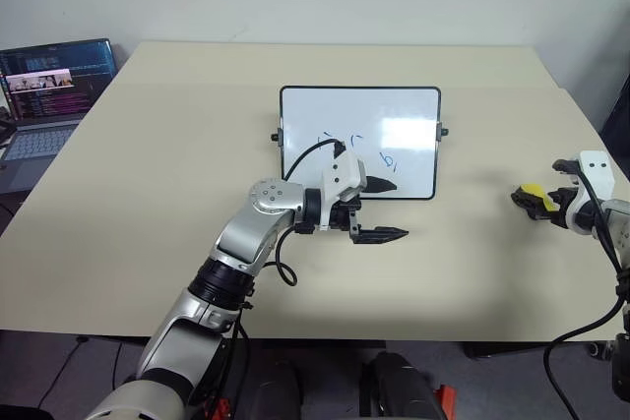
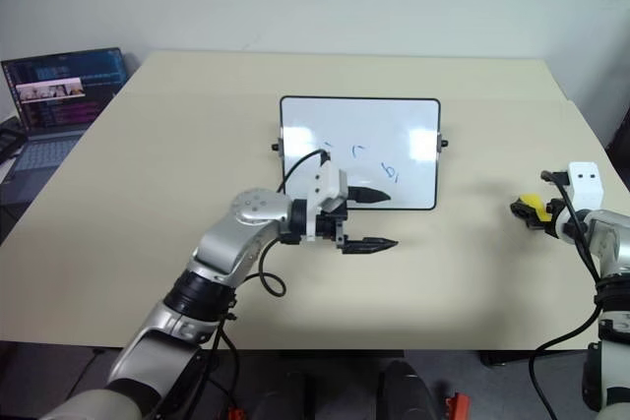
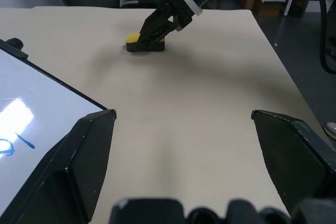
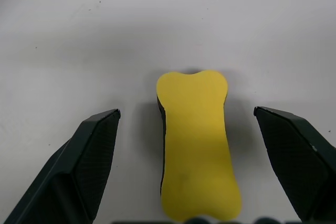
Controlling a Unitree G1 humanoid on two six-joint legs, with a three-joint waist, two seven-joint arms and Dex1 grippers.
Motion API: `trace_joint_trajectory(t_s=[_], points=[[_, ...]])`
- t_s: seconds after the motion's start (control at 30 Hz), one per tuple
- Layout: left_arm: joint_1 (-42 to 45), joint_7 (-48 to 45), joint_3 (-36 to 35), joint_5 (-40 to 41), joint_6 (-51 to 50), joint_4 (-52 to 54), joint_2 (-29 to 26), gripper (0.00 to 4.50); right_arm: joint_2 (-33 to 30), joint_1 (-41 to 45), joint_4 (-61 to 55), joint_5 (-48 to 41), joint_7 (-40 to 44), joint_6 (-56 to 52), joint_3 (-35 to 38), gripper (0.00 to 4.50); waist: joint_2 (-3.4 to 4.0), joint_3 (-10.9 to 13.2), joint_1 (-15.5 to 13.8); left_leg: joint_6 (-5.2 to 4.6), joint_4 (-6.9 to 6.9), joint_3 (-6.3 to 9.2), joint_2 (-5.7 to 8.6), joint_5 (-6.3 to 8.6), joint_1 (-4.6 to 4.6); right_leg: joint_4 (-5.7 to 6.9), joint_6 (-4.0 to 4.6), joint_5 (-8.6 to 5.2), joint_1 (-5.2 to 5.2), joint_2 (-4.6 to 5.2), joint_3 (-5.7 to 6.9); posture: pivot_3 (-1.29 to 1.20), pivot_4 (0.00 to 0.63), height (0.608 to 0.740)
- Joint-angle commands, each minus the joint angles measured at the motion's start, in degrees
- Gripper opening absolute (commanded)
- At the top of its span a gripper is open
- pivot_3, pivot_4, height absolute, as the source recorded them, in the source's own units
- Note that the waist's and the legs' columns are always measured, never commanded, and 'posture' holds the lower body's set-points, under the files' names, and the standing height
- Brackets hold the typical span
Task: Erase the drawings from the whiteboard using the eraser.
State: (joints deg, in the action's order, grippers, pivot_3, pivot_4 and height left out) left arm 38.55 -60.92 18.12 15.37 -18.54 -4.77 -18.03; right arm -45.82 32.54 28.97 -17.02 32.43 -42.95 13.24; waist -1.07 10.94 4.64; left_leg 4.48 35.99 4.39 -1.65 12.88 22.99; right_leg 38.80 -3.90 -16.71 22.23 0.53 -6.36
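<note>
Eraser (image 4: 197, 145) lies on surface (image 1: 148, 194), between wide-apart jaws of right gripper (image 4: 187, 124), not clamped; left gripper (image 1: 386, 210) jaws apart beside whiteboard (image 1: 394, 115); off-centre closing could skid eraser away.

The table (image 1: 148, 204) has a smooth, matt cream top, like laminate, with a few tiny dark specks seen close by the eraser (image 4: 195, 145). The eraser's yellow top looks matt and faintly grainy, like foam or soft plastic, over a dark underside. The whiteboard (image 1: 394, 110) is glossy white, throwing bright glare patches, and has a thin dark frame that looks like plastic; the drawings (image 1: 389, 161) on it are thin blue marker ink. The left gripper (image 1: 379, 210) has matt black plastic fingers behind a smooth white plastic housing, and the arm behind it is satin silver metal. The right gripper (image 1: 527, 199) has the same black fingers.
</note>
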Motion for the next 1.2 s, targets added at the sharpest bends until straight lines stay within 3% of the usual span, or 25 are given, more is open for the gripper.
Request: trace_joint_trajectory(t_s=[0.03, 1.2], points=[[0.5, -0.7, -0.4, 0.3, 0.0, 2.6, -0.3, 4.50, -0.1, 0.3, -1.7, -0.3, -0.4, 1.3, 2.1, 4.31, 0.00, 0.0, 0.0, 0.00, 0.00, 0.00, 0.00, 0.00, 0.00, 0.00, 0.00, 0.00, 0.00, 0.00, 0.00, 0.00, 0.150, 0.740], [2.0, -0.2, -3.0, 1.3, -0.5, 1.2, -0.6, 4.50, 1.2, 0.5, -1.7, -0.8, -1.8, 1.0, 2.8, 4.31, 0.01, 0.0, 0.0, 0.00, 0.03, 0.00, 0.00, 0.00, -0.01, 0.06, 0.00, 0.00, 0.00, 0.00, 0.00, 0.00, 0.150, 0.740]])
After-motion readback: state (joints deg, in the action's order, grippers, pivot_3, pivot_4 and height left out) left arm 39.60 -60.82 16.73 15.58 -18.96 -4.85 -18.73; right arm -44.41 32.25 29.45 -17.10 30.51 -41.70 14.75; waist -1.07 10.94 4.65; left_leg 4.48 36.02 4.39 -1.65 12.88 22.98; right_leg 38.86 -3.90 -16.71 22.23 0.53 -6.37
